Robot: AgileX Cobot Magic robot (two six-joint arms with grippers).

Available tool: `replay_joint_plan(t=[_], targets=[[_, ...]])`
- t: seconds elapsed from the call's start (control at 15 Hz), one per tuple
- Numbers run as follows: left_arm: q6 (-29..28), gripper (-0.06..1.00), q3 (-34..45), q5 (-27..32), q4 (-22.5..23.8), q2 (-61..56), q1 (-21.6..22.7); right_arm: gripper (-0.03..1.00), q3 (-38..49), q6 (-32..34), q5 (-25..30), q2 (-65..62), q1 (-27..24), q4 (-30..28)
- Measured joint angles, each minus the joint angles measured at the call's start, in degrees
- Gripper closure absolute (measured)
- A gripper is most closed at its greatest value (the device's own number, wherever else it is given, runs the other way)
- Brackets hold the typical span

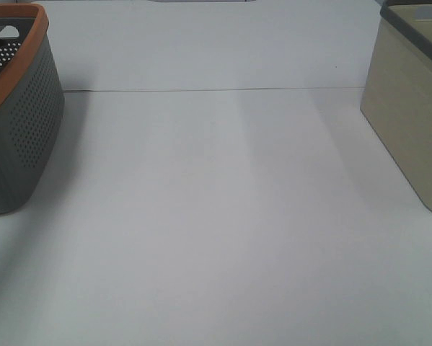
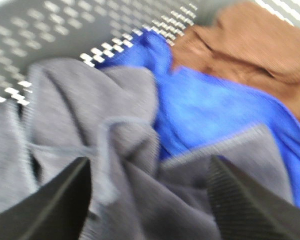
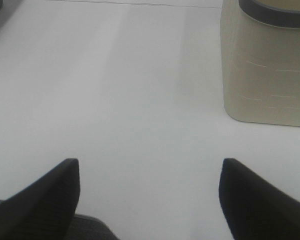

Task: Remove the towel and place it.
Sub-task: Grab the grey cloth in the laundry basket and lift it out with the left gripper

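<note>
The task is at its opening step: the towel (image 2: 89, 115) has not yet been lifted out. It lies crumpled inside the grey perforated basket (image 1: 21, 115), so both the removal and the placing are left to do. The left gripper (image 2: 148, 162) is reached down into that basket, so neither the arm nor the gripper shows in the high view. Its two dark fingers stand wide apart with the towel's charcoal folds directly between and under them. They seem to touch the fabric, but no pinch is evident and nothing is lifted. Just beyond the fingertips a blue cloth (image 2: 215, 110) lies against the towel, and past that a brown cloth (image 2: 250, 45). The right gripper (image 3: 150, 162) hangs well above the bare white table (image 3: 139, 75), jaws spread wide and holding nothing, with a beige bin (image 3: 265, 70) ahead of it and off to one side.
</note>
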Motion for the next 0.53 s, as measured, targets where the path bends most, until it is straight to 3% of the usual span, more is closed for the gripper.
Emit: replay_joint_plan(t=[0.33,0.53], targets=[[-1.55,0.55,0.00,0.74,0.40,0.00,0.00,0.21,0.00,0.11,0.00,0.00,0.00,0.00],[-1.60,0.84,0.00,0.74,-0.06,0.00,0.00,0.21,0.00,0.11,0.00,0.00,0.00,0.00]])
